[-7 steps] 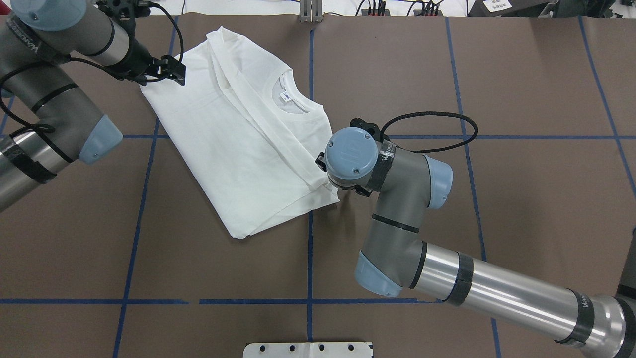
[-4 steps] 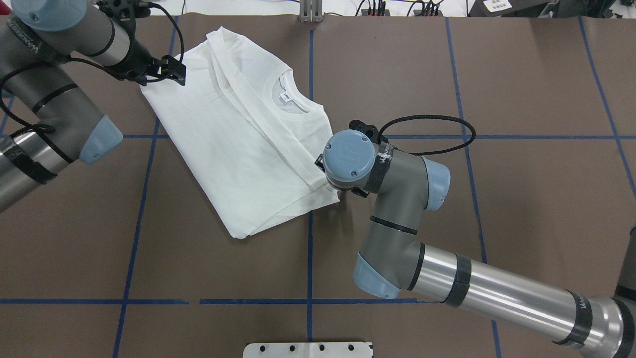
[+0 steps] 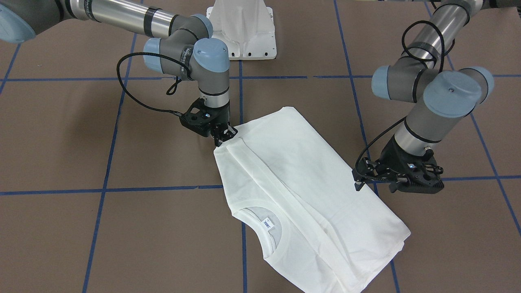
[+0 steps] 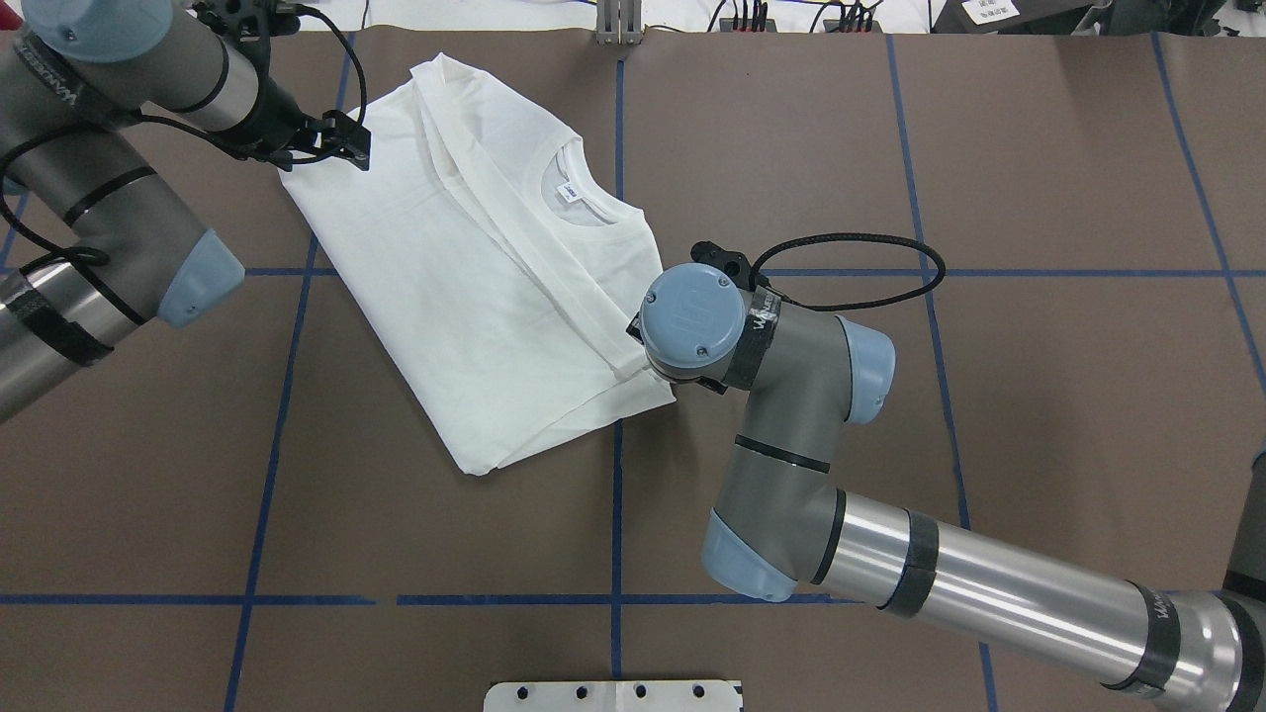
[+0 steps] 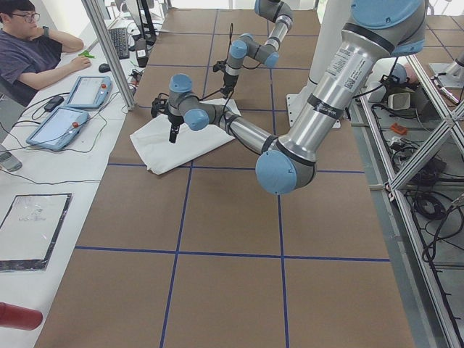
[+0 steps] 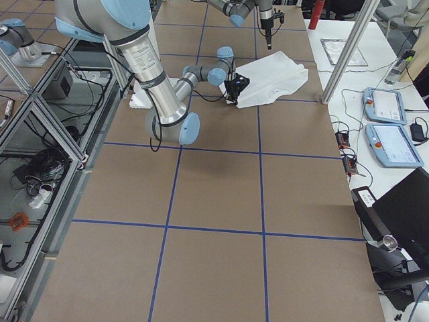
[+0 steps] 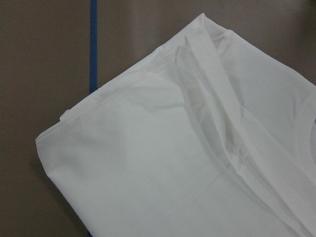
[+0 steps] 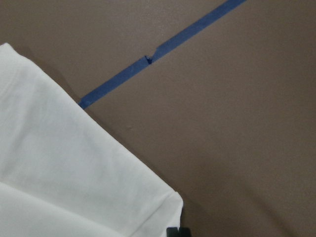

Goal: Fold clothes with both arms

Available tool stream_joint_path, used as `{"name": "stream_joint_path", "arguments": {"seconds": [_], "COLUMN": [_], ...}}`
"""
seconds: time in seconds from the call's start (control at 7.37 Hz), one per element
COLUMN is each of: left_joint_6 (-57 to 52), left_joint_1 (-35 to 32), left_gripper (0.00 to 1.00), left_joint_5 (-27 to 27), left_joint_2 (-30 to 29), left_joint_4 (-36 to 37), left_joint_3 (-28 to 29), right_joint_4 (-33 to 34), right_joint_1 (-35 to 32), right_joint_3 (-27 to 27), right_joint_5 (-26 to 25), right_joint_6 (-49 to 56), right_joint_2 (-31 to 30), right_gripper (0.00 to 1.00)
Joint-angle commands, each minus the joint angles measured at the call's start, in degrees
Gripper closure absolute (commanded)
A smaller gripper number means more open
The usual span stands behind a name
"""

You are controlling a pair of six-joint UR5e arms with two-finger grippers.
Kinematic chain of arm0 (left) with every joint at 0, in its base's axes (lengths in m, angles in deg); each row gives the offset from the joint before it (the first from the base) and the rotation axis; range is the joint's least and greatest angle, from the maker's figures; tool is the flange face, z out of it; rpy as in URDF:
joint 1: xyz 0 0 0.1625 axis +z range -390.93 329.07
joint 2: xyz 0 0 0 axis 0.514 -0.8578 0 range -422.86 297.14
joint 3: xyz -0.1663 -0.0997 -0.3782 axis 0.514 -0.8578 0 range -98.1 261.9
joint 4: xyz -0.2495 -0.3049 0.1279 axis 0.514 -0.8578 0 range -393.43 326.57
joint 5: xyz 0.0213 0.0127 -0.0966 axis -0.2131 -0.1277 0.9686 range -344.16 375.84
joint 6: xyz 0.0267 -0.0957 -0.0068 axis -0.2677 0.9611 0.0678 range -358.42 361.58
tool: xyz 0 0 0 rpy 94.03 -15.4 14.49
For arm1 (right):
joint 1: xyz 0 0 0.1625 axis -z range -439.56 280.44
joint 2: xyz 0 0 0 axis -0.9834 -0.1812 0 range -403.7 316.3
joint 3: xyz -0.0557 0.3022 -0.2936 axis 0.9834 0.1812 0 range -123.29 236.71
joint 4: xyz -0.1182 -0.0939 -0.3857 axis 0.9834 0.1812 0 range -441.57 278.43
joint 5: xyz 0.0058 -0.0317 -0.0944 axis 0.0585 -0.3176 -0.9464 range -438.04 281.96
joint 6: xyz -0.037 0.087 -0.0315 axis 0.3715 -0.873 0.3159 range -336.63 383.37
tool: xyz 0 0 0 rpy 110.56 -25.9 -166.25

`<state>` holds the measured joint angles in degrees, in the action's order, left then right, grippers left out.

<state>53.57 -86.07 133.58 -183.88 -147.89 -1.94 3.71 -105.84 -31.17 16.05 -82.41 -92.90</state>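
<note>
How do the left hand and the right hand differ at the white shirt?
Both hands point down at a slight slant. The right hand is at a corner of the T-shirt; the left hand is by the opposite long edge. Both sit at the cloth's border.

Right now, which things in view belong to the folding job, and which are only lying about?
For the job:
- shirt
- left gripper, by the shirt's side edge
- right gripper, at a shirt corner

Lying about, on the side desk:
- tablet
- second tablet
- keyboard
- red cylinder
</note>
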Motion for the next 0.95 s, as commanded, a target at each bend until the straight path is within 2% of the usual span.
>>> {"name": "stream_joint_path", "arguments": {"seconds": [0.0, 0.14, 0.27, 0.41, 0.54, 0.81], "left_joint_6": [0.03, -0.05, -0.05, -0.05, -0.05, 0.03], "left_joint_1": [-0.06, 0.03, 0.03, 0.03, 0.03, 0.03], "left_gripper": [0.0, 0.0, 0.0, 0.0, 0.0, 0.0], "left_joint_5": [0.03, 0.03, 0.03, 0.12, 0.12, 0.03], "left_joint_2": [0.17, 1.13, 1.23, 1.23, 1.23, 1.23], "left_joint_4": [0.03, -0.05, -0.05, -0.05, -0.05, -0.05], "left_joint_3": [-0.19, -0.89, -1.16, -1.16, -1.16, -1.51], "right_joint_4": [8.43, 13.71, 17.59, 23.2, 26.3, 26.25], "right_joint_1": [1.22, 4.28, 7.87, 11.13, 13.69, 15.64], "right_joint_3": [-9.87, -19.16, -27.0, -29.78, -30.06, -30.07], "right_joint_5": [-0.05, -0.66, -3.8, -7.22, -8.39, -8.49], "right_joint_6": [0.22, 0.22, 0.13, -0.39, -0.57, -0.66], "right_joint_2": [-3.08, -7.97, -12.02, -12.06, -11.36, -11.27], "right_gripper": [1.0, 1.0, 1.0, 1.0, 1.0, 1.0]}}
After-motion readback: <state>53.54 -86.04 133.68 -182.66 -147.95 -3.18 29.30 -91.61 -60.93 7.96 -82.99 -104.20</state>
